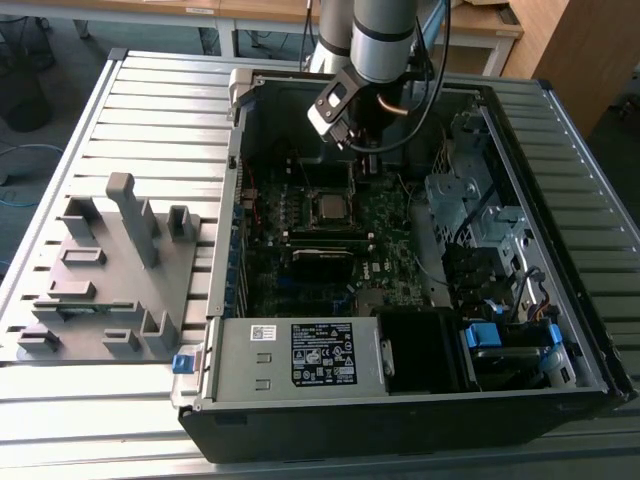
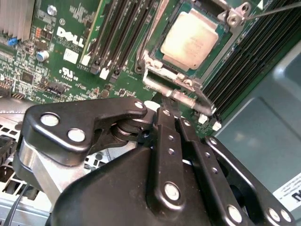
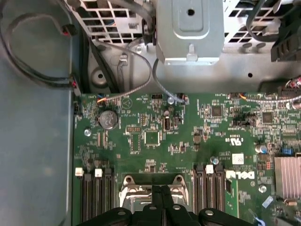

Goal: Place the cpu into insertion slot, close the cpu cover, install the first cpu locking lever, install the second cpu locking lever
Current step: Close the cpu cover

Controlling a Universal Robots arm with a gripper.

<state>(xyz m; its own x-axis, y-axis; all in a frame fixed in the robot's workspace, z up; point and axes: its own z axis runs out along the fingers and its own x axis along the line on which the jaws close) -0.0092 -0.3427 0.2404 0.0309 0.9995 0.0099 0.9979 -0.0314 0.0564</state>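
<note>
Holds jaws shut, empty, gripper [image 2: 169, 110] tip right at cpu cover [image 2: 162, 81] edge; finds cpu [image 2: 190, 40] just beyond, framed by it. Spots memory slots [image 2: 117, 33] crowding 2 sides, bare case floor [image 2: 263, 132] nearby.

The arm [image 1: 383, 35] is a smooth silver-grey tube with a black band at its joint. Black cables [image 1: 436, 80] loop beside it, and it ends in a pale grey wrist block [image 1: 335, 105]. The tool [image 2: 173, 115] is matt black, built of flat linkage bars with rounded ends, pinned by shiny silver rivets and small screws and mounted on a brushed silver metal body [image 2: 35, 165]. In the first wrist view its two narrow black fingers [image 3: 157, 195] have round pivot heads on the bars beside them.
</note>
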